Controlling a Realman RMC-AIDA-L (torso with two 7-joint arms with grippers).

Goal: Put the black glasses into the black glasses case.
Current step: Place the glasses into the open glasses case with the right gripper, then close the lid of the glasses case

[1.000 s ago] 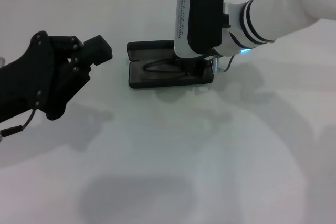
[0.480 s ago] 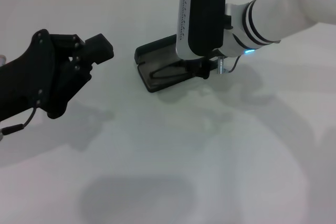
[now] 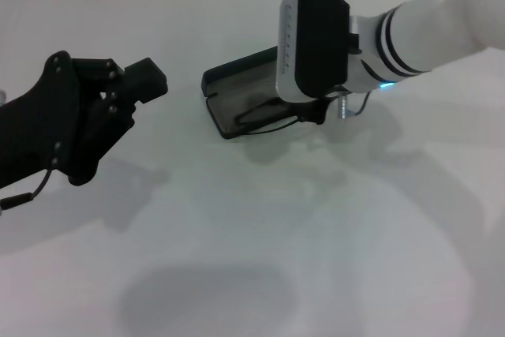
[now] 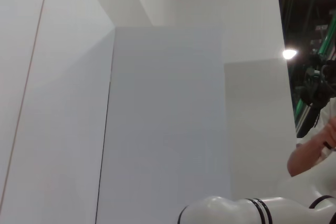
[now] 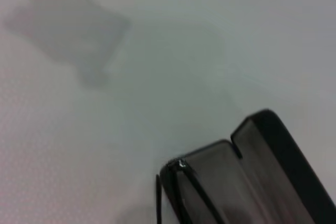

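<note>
White desk (image 3: 260,258) surface is filling the head view, bare in the foreground apart from soft shadows. On the robot's left side, the chunky black left gripper (image 3: 146,80) is hovering above the desk, well apart from the case; its fingers are closed. Farther back, near the middle, the black rounded-rectangular hard glasses case (image 3: 237,88) is lying open on the desk, its long axis running slantwise, with the far end toward the robot's right and its lid standing up along the far edge. The thin black-framed glasses (image 3: 264,114) are lying along the case's tray, temple arms stretching toward the near-left end, one thin arm trailing over the near rim. The white-and-black right gripper (image 3: 316,108) is hanging directly over the case's right end, its bulky body hiding the fingers, so their opening cannot be told. In the right wrist view the case (image 5: 262,171) and the glasses (image 5: 181,182) are showing at the edge.
</note>
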